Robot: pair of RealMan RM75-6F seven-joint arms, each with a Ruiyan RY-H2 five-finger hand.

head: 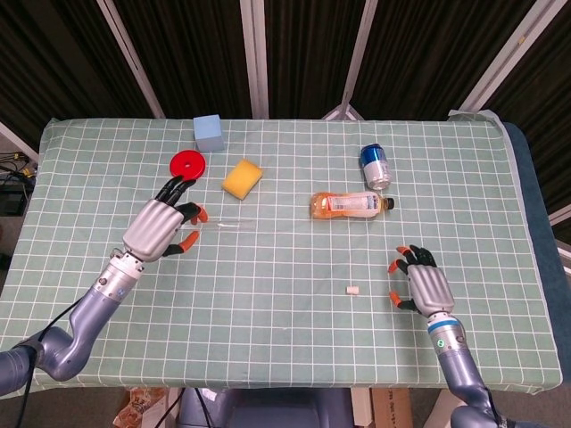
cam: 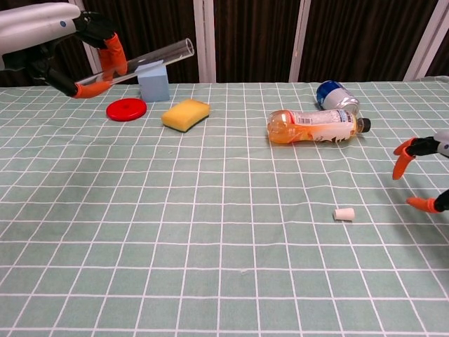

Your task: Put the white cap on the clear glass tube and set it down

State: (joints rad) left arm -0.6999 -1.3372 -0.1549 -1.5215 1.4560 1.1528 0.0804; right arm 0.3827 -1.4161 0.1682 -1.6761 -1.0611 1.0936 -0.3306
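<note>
Clear glass tube (cam: 144, 60) in left hand (head: 161, 229).

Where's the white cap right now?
In the head view, the white cap lies on the table's right half, below the orange bottle, just left of the right hand.

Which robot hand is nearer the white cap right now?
The right robot hand, open just right of the white cap. The left robot hand is far across the table, holding the clear glass tube off the cloth.
</note>
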